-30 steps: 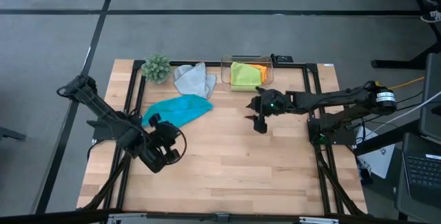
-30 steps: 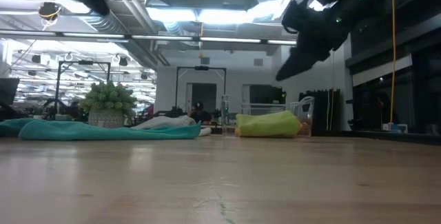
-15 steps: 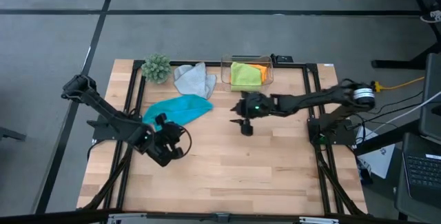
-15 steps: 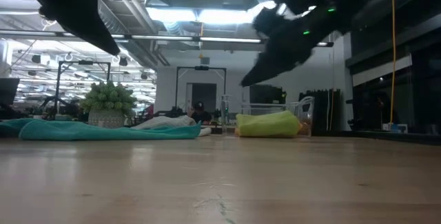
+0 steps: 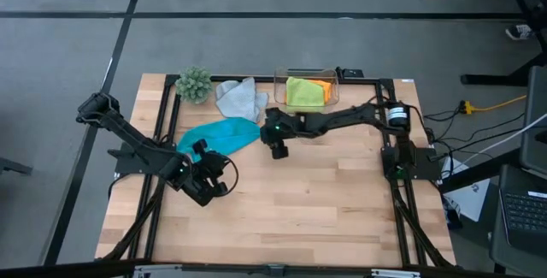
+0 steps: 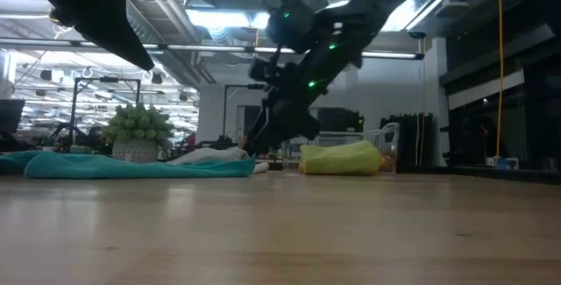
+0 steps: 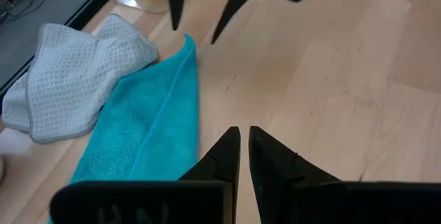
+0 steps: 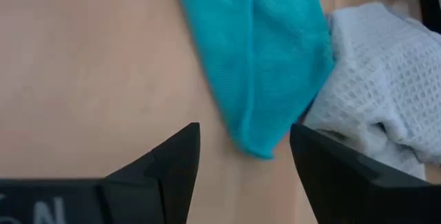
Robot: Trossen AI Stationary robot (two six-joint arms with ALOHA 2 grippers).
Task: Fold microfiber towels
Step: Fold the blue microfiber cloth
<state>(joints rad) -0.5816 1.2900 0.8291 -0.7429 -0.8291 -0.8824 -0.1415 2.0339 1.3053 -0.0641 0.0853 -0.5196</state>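
The turquoise towel [image 5: 220, 134] lies in a loose fold on the table's far left part, also seen in the wrist views [image 7: 138, 141] [image 8: 269, 58]. The crumpled light grey towel [image 5: 239, 98] lies against its far side. The lime green towel [image 5: 303, 92] and the orange towel [image 5: 322, 84] sit in a clear box. My right gripper [image 8: 244, 148] hovers open just above the turquoise towel's right end [image 5: 275, 148], touching nothing. My left gripper [image 7: 244, 138] is shut and hangs above the table near the towel's near side [image 5: 218, 175].
A small green plant [image 5: 194, 83] stands at the far left corner. The clear box [image 5: 335, 90] stands at the far edge's middle. Bare wooden tabletop [image 5: 325, 192] spreads over the near and right parts.
My right gripper has swept toward the table's left edge and sunk, rolling as it went, and now stands at the turquoise towel's right end, still open. My left gripper sank a little early on, then kept still. The towels have not moved.
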